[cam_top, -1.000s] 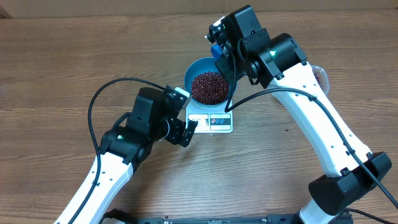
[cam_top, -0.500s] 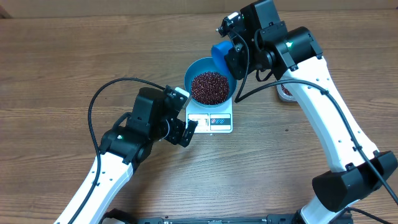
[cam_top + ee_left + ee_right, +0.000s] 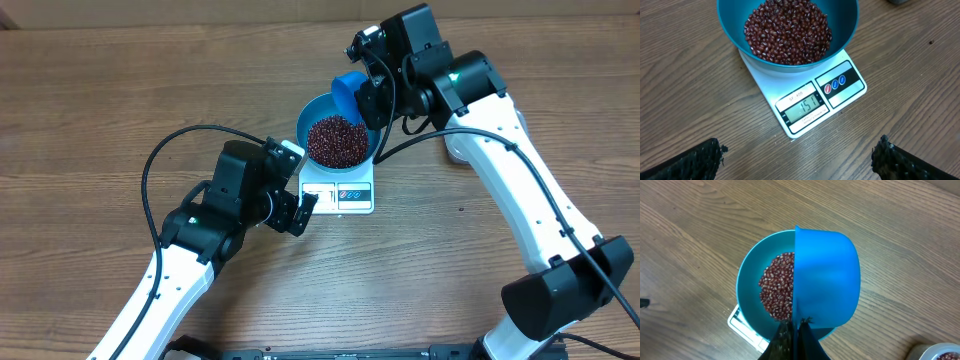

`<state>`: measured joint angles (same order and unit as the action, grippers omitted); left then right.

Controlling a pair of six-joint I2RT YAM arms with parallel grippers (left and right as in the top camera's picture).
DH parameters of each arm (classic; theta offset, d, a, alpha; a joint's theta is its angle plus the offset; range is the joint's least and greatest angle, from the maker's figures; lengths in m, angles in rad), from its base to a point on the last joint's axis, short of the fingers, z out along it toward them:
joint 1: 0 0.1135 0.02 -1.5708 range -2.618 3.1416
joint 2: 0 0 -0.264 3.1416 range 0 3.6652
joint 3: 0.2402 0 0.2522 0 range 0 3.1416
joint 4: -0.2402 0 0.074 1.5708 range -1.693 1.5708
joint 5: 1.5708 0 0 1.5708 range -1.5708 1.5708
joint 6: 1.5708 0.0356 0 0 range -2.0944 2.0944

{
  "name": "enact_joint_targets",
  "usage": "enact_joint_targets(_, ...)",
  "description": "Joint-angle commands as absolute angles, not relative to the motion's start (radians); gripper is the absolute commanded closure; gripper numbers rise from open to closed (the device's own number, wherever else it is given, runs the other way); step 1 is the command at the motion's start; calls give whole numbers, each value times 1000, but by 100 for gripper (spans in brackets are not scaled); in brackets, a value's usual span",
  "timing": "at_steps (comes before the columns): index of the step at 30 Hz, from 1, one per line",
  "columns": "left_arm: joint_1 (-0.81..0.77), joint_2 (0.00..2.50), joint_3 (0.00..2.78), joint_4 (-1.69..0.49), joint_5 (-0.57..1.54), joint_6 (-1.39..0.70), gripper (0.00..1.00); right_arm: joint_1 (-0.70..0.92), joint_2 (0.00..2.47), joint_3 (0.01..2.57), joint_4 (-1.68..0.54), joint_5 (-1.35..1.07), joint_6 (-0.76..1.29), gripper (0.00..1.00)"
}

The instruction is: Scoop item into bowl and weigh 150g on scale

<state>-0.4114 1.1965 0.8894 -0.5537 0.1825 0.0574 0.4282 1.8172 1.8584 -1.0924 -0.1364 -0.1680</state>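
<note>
1. Overhead: your right hand (image 3: 368, 85), clamped on the blue scoop (image 3: 347, 92), has edged it inward over the bowl (image 3: 314, 108) rim.
2. Your left hand (image 3: 300, 212) stays apart, with the scale (image 3: 322, 195) just beside it. The beans (image 3: 336, 140) sit in the bowl on that scale.

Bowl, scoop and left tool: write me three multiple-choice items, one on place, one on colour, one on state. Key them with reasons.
1. Where does the bowl stand?
A. on the scale
B. on the wood beside it
C. inside a clear tub

2. What colour is the scoop?
A. red
B. blue
C. white

3. What state is the left tool in?
A. shut on the scoop
B. shut on nothing
C. open, holding nothing

Key:
1 A: the left wrist view shows its base resting on the white platform.
2 B: the right wrist view shows it bright blue, gripped by the right tool.
3 C: its fingers stand wide apart with nothing between them.
</note>
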Motion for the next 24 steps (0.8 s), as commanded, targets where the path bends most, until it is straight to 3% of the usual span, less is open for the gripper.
enact_joint_targets(1, -408, 1202, 888, -553, 176, 45, 0, 439, 1853, 1851, -1080, -99, -176, 96)
enact_joint_targets(12, -408, 1202, 888, -553, 176, 45, 0, 534, 1973, 1851, -1076, 150, -187, 96)
enact_joint_targets(24, -408, 1202, 888, -553, 176, 45, 0, 543, 2023, 1851, -1076, 162, -186, 96)
